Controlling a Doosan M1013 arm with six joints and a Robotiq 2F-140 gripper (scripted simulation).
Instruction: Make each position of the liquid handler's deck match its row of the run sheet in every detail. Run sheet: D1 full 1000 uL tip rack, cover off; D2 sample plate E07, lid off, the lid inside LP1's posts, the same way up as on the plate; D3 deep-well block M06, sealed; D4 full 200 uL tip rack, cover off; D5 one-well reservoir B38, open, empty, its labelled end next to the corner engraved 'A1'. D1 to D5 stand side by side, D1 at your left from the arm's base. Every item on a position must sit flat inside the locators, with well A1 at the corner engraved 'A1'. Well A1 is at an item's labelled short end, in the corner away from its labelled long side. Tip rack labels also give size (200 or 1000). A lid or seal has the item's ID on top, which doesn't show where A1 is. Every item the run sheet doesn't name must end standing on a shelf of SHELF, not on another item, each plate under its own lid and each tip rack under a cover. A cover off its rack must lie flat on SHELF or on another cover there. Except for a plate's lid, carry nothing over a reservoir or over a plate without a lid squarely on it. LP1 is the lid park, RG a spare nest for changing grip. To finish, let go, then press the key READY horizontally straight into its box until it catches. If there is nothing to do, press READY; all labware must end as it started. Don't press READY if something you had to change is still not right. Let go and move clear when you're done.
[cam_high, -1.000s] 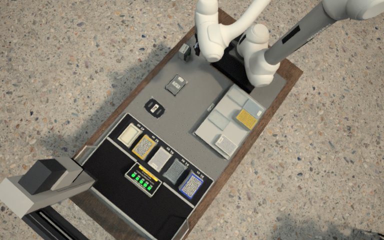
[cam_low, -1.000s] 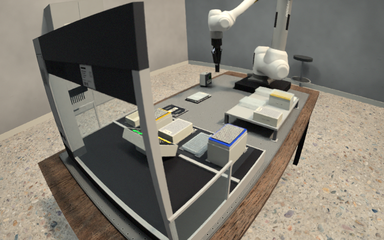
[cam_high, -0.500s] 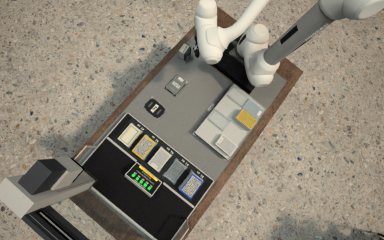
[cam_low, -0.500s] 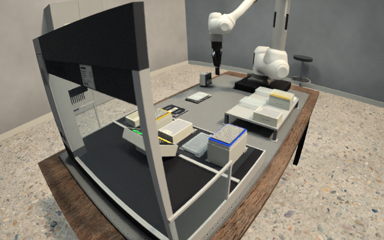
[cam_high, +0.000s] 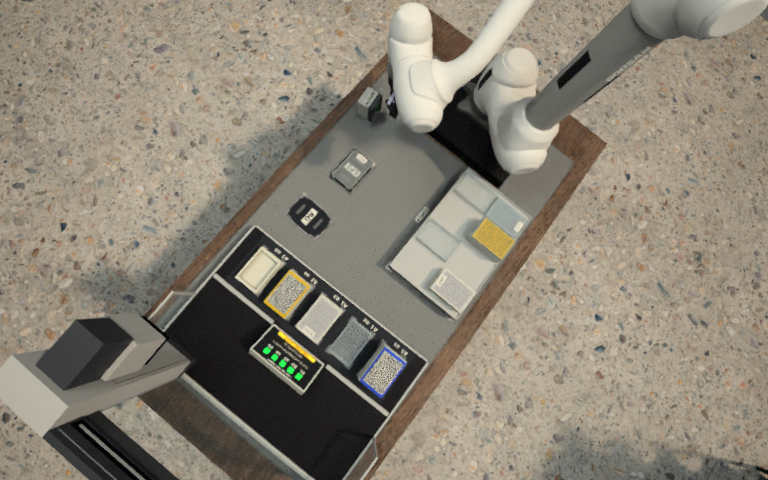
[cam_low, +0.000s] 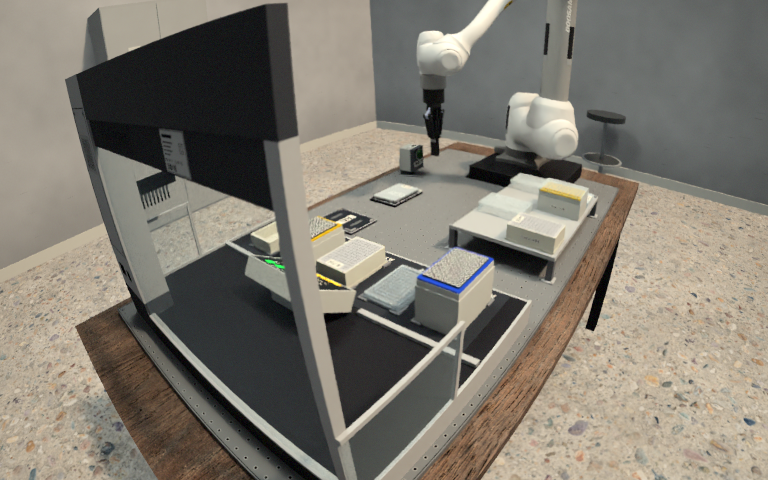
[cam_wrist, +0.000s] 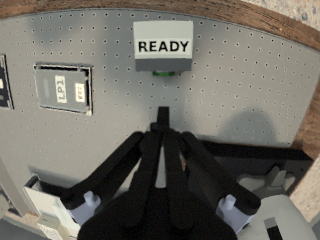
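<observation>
My gripper (cam_low: 434, 148) is shut and empty. It points down, a little above the table, just beside the READY box (cam_low: 411, 158). In the wrist view the closed fingertips (cam_wrist: 162, 115) sit short of the READY key (cam_wrist: 163, 47), apart from it. On the deck stand the cream reservoir (cam_high: 259, 270), a yellow-rimmed open tip rack (cam_high: 287, 292), a sealed white block (cam_high: 320, 317), a lidless plate (cam_high: 350, 342) and a blue-rimmed open tip rack (cam_high: 382, 370). A lid lies in the lid park (cam_high: 352, 168).
The RG nest (cam_high: 306, 212) stands empty. The shelf (cam_high: 461, 245) holds a yellow-topped rack (cam_high: 493, 237), a white block (cam_high: 451, 290) and flat covers. The arm's base (cam_low: 540, 133) is right of the gripper. The handler's frame post (cam_low: 300, 266) fronts the deck.
</observation>
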